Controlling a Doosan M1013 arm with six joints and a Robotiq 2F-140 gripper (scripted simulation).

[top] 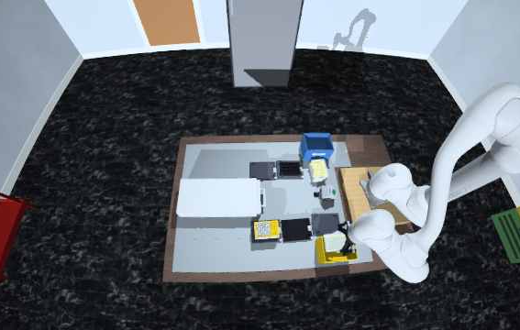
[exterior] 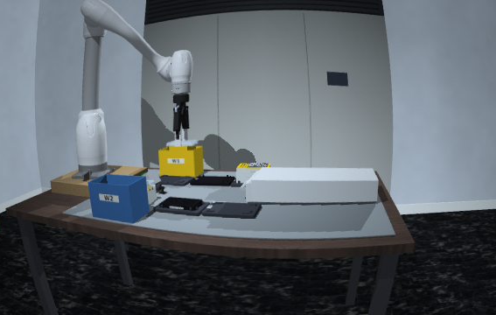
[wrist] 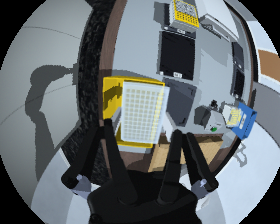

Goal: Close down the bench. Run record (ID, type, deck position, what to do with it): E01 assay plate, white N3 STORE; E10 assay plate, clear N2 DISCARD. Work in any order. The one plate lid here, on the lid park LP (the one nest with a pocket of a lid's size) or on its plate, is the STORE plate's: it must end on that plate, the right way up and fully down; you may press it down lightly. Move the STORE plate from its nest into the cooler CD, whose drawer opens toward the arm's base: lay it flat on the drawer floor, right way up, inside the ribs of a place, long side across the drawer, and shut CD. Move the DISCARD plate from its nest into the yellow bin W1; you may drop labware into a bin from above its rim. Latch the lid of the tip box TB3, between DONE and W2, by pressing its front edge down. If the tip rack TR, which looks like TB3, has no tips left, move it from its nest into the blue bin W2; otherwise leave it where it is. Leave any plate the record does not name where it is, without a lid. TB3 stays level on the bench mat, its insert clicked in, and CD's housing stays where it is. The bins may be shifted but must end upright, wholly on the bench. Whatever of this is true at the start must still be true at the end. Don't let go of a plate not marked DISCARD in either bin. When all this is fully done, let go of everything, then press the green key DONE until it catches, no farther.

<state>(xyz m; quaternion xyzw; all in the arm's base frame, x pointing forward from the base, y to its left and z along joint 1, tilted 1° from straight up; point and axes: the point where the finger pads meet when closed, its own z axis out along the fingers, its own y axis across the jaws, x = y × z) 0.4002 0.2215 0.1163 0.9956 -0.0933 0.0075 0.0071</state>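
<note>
Yellow bin [top: 321, 257] partly hidden under clear plate [top: 334, 241], claw [top: 346, 238] clenched on plate, fingertips obscured.

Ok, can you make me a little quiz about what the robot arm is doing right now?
1. Fill in: the label on the blue bin reads ____.
2. True or false: the gripper is shut on a plate.
3. Which bin is the plate above? A) the blue bin B) the yellow bin C) neither

Key: 1. W2. 2. True. 3. B.
</note>
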